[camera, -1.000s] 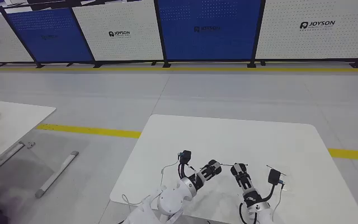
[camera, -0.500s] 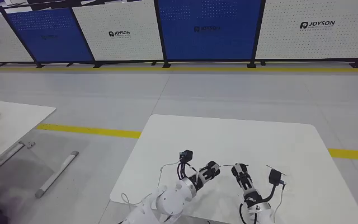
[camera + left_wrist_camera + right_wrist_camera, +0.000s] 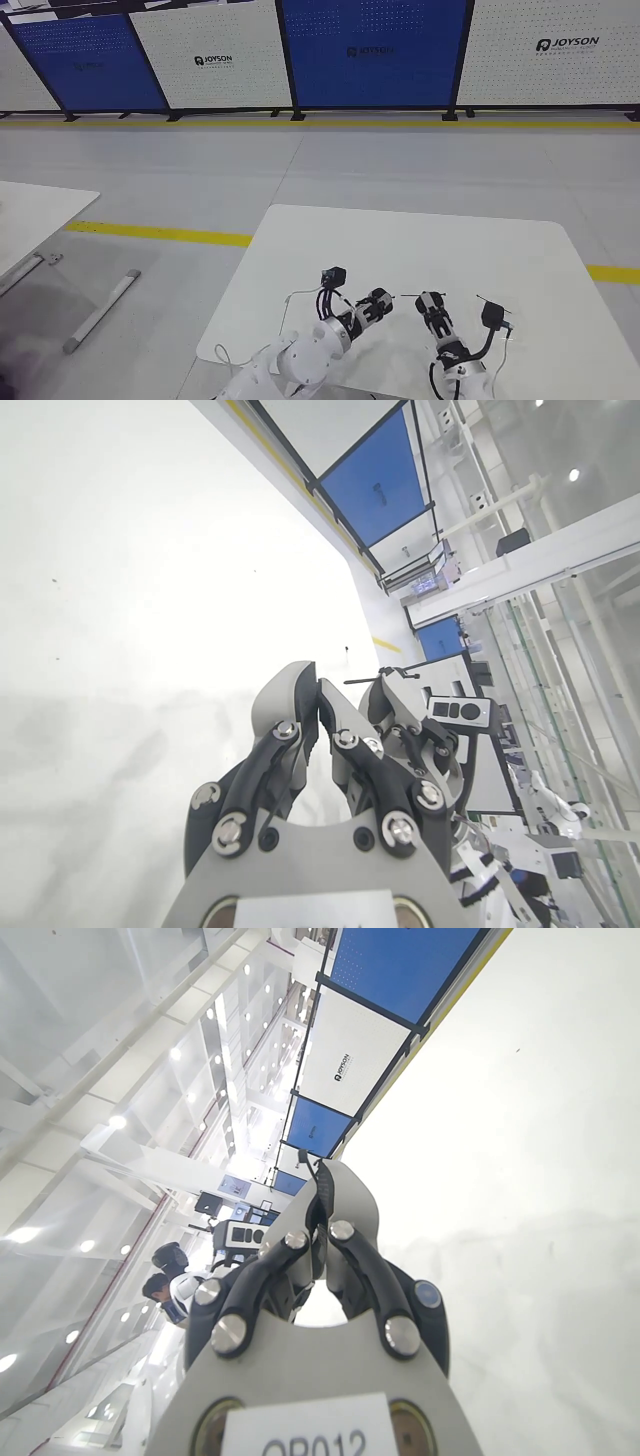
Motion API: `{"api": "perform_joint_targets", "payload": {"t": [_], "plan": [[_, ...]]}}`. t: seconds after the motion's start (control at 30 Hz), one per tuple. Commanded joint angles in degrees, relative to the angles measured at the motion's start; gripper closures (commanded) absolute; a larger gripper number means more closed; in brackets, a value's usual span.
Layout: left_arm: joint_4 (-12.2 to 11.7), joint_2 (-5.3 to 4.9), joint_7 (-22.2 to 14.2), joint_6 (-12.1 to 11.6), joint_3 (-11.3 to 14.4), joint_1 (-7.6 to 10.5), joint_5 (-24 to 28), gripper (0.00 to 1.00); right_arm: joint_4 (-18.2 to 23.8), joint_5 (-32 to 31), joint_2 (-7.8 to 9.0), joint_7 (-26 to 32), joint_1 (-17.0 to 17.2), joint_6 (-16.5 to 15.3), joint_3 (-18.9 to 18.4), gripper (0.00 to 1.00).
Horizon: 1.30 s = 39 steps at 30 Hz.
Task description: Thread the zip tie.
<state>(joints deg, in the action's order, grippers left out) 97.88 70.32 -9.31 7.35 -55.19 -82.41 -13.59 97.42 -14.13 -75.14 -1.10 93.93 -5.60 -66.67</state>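
The zip tie (image 3: 365, 679) is pinched by the right tool (image 3: 320, 1174), held over the counter (image 3: 420, 240) just beside the left tool (image 3: 318, 686) — pressed together, nothing seen in its grip. Unless that tool is spread, the thin end could be pushed aside or bent — not caught.

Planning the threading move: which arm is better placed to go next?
Probably the right. Its pincer is shut on the zip tie, whose free end points toward the left pincer; that one is shut with nothing visible in it.
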Motion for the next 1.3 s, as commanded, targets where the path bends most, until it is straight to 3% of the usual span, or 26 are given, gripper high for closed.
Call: {"api": "perform_joint_targets", "payload": {"t": [0.0, 0.13, 0.27, 0.6, 0.8, 0.87, 1.27], "plan": [[1.5, -0.42, -0.7, 0.7, -0.6, -0.7, -3.0, 1.0, 0.4, -2.4, 0.18, 0.9, -0.1, 1.0, -0.3, 1.0], [4.5, -1.12, -2.7, 2.4, -1.1, -2.24, -8.0, 1.0, 1.3, -8.0, 0.43, 2.2, 0.0, 1.9, 0.2, 1.0], [6.0, -1.44, -5.2, 3.2, -0.9, -2.65, -10.3, 1.0, 1.3, -10.1, 0.55, 2.3, 0.0, 0.1, 0.4, 1.0], [5.7, -1.38, -4.3, 3.3, -0.9, -2.61, -10.4, 1.0, 1.2, -10.2, 0.55, 2.5, -0.1, 0.0, 0.4, 1.0], [6.4, -1.4, -8.6, 5.2, -1.3, -1.42, -8.1, 1.0, -0.5, -10.3, 1.04, 7.2, -1.5, -4.8, -1.0, 1.0], [6.8, -1.34, -10.3, 5.3, -1.0, -0.91, -6.7, 1.0, -1.1, -8.8, 1.24, 9.6, -1.8, -8.2, -1.4, 1.0], [6.1, -1.28, -9.3, 5.2, -0.8, -0.8, -6.9, 1.0, -1.1, -8.8, 1.23, 9.4, -1.8, -8.0, -1.5, 1.0]]}}
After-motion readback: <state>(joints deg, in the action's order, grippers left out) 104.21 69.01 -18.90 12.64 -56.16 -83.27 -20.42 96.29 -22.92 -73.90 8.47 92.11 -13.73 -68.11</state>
